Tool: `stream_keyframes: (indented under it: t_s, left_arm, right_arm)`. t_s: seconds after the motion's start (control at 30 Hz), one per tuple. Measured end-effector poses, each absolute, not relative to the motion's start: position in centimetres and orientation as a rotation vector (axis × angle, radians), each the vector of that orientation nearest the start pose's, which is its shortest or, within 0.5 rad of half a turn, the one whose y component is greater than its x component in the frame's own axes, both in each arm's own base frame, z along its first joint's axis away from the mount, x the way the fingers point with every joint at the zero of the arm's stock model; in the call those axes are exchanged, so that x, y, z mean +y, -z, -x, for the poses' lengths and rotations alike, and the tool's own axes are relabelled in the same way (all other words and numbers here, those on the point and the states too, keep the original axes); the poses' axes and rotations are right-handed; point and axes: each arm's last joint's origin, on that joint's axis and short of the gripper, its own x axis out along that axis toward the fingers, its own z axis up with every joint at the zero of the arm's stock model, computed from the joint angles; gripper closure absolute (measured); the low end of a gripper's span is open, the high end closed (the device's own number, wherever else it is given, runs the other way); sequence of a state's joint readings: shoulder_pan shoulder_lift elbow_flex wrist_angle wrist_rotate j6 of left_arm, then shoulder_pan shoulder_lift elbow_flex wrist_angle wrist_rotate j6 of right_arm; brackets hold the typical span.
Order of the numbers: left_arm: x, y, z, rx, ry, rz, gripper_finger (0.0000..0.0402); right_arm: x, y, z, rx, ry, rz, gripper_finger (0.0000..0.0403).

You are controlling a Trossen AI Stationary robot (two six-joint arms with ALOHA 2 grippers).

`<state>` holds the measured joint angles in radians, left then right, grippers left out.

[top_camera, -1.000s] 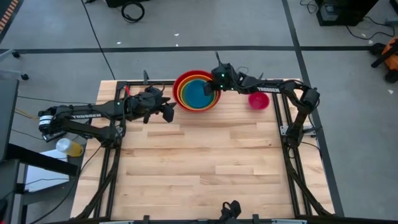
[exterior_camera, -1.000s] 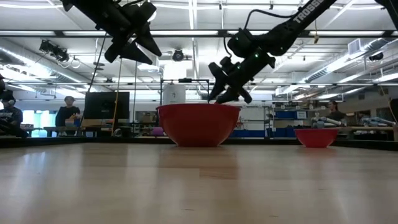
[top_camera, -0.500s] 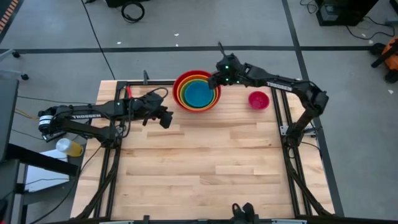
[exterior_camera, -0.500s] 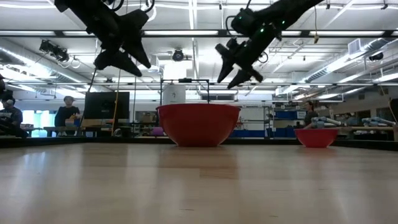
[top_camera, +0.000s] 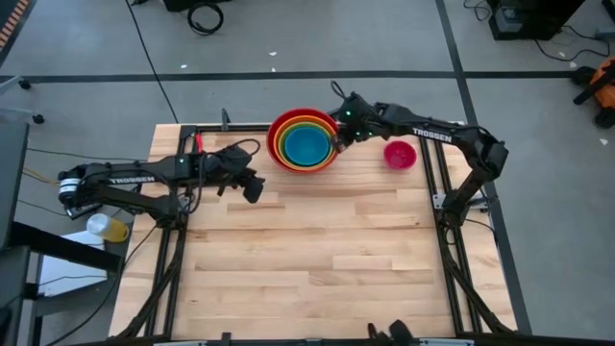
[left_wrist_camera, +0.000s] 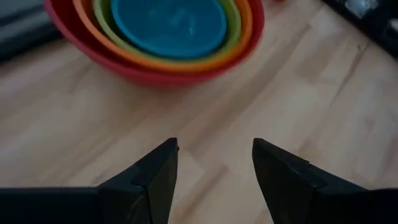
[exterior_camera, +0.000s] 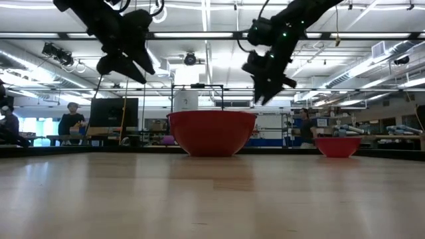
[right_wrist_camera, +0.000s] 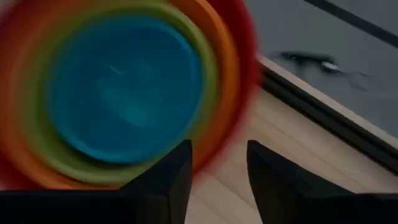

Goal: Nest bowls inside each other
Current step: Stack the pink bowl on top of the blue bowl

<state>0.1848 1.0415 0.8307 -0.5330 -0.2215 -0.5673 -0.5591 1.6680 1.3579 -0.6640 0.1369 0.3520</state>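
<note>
Four bowls sit nested at the table's far edge: red [top_camera: 276, 125] outermost, then orange [top_camera: 282, 152] and lime green [left_wrist_camera: 233, 15], with blue [top_camera: 307, 145] innermost. The stack rests on the red bowl's base [exterior_camera: 211, 133]. A magenta-pink bowl [top_camera: 400, 154] stands alone to its right, also in the low view [exterior_camera: 337, 146]. My right gripper [right_wrist_camera: 219, 171] hovers open above the stack's right rim [top_camera: 336, 137], pointing down. My left gripper [left_wrist_camera: 214, 168] hangs open left of the stack [top_camera: 253, 187], well above the table, nothing between its fingers.
A black metal frame [top_camera: 430, 183] runs along the table's edges. Bare wood [top_camera: 307, 259] spreads from the bowls to the near edge. Beyond the table the low view shows a workshop with people [exterior_camera: 70, 119] at the left.
My right gripper has risen from the stack's right rim, gone a little toward the table's right edge and tipped to point more steeply down. The nested bowls stay where they were. My left gripper has tipped downward in place.
</note>
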Motion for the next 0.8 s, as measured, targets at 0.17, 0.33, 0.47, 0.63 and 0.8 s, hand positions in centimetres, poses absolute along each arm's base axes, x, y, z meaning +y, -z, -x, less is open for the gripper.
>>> stream_keyframes:
  t_s: [0.17,0.33,0.47,0.63,0.8]
  left_arm:
    - [3.9,-26.8,-19.7,0.715,-0.593,0.555,0.0194]
    - [3.8,-26.8,-19.7,0.7,-0.617,0.611,0.0194]
    - [3.7,-26.8,-19.7,0.684,-0.632,0.663,0.0194]
    - [3.1,-26.8,-19.8,0.686,-0.622,0.689,0.0194]
    - [1.9,-26.6,-19.7,0.724,-0.597,0.705,0.0194]
  right_arm:
    - [-19.2,-25.9,-27.3,1.075,0.845,-0.529,0.0266]
    - [-19.7,-25.6,-26.5,1.111,0.889,-0.521,0.0287]
    - [-20.7,-26.0,-28.0,0.894,0.812,-0.52,0.0301]
    - [-20.6,-26.7,-29.8,0.708,0.781,-0.46,0.0312]
    - [-20.5,-25.7,-27.6,0.938,0.961,-0.407,0.0313]
